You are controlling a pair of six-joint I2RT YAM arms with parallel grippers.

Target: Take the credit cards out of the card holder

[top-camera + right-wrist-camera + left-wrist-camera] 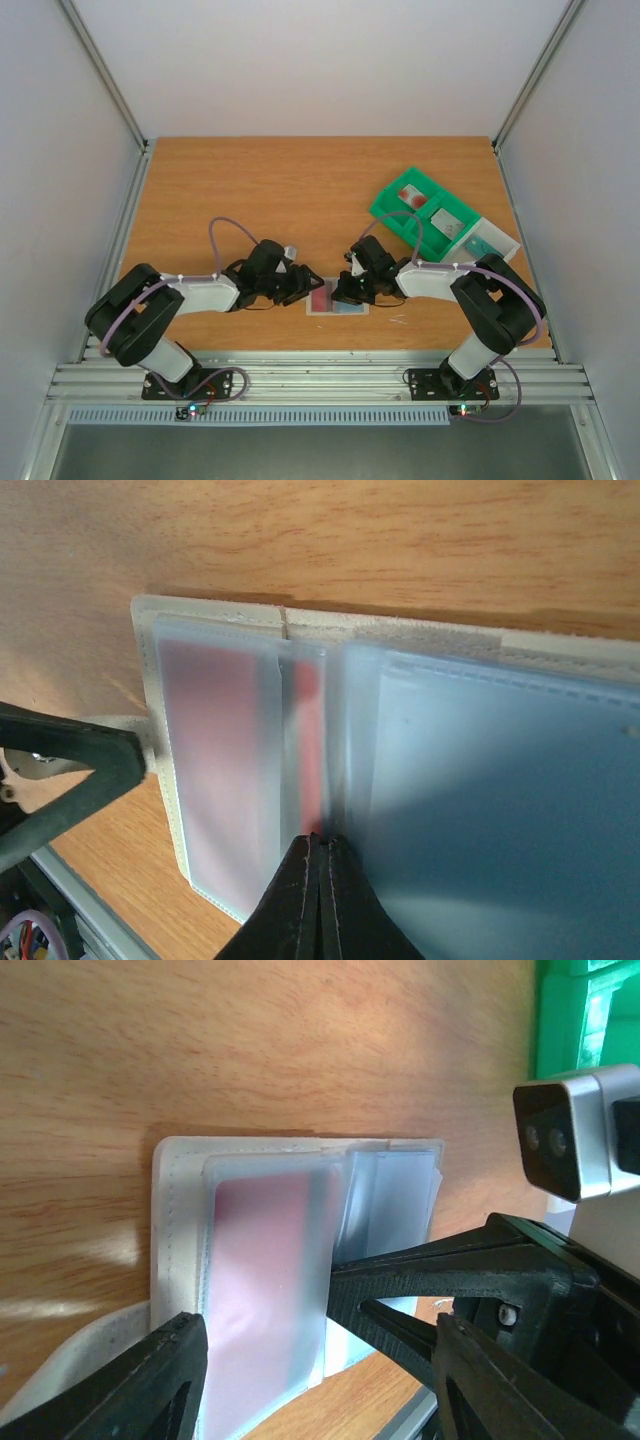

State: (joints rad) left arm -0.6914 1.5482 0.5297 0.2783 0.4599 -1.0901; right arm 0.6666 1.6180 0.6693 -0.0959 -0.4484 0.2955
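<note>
The card holder [337,301] lies open on the table between my two grippers, with frosted sleeves over its pale case [178,1210]. A pinkish-red card [265,1270] shows through the left sleeve. In the right wrist view a brighter strip of a pinkish-red card [308,730] sticks out beside a blue-grey sleeve [500,780]. My right gripper [322,848] is shut, its tips pinched on the near edge of that strip; it also shows in the top view [342,290]. My left gripper [325,1380] is open and straddles the holder's left half, also in the top view [305,288].
A bright green compartment tray [392,212] stands at the back right with a red card [410,194], a grey card [446,220] and a teal card [484,245] in it. The table's near edge and metal rail run just below the holder.
</note>
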